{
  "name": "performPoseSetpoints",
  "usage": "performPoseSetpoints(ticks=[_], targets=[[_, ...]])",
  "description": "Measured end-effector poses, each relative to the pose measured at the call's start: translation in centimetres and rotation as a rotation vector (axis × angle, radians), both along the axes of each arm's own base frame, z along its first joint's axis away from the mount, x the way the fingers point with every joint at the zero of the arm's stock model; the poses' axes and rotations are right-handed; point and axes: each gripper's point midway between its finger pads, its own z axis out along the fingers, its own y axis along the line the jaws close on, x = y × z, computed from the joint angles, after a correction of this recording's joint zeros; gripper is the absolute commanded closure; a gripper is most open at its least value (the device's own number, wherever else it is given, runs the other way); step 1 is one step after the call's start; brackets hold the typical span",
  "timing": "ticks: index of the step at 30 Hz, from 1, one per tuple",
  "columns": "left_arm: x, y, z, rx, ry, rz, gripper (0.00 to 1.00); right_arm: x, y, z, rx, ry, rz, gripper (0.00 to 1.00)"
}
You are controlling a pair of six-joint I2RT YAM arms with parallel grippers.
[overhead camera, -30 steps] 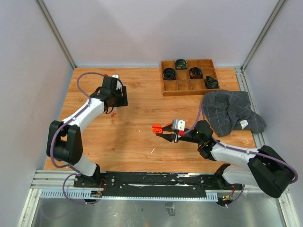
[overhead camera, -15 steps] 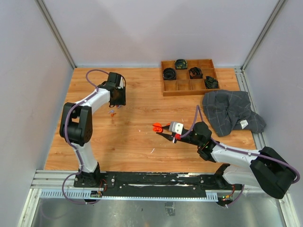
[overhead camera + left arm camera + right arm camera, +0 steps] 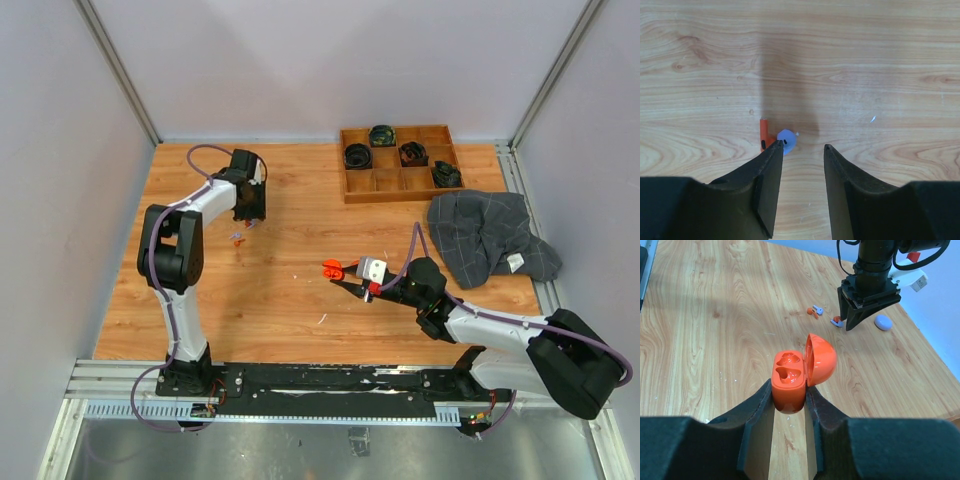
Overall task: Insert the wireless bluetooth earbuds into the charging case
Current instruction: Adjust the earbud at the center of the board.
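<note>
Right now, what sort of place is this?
Probably a robot lab test cell: a wooden table boxed in by plain panels, a left arm and a right arm bolted to a rail at its near edge, and a divided wooden tray at the back.

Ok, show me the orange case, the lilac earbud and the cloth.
Orange case [image 3: 788,372], right wrist view, its open base.
Lilac earbud [image 3: 787,141], left wrist view, its round head.
Cloth [image 3: 490,240], top view, its middle.
</note>
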Motion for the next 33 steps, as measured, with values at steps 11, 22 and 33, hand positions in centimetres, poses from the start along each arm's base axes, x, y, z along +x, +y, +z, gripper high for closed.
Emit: performPoseSetpoints(ticks=[11,22,33], targets=[[-0.3,0.7,-1.2,-0.005,0.037,0.01,0.63,0.0,0.0,-0.2,-0.005,0.005,0.0,0.97],[-0.4,0.5,-1.9,-0.012,0.058,0.004,0.7,0.0,0.0,-0.6,-0.016,0.016,-0.001,0.98],[-1.1,0.0,-1.8,-0.041,0.08,0.007,0.83,-0.1,-0.1,-1.0,-0.027,0.027,0.0,0.98]])
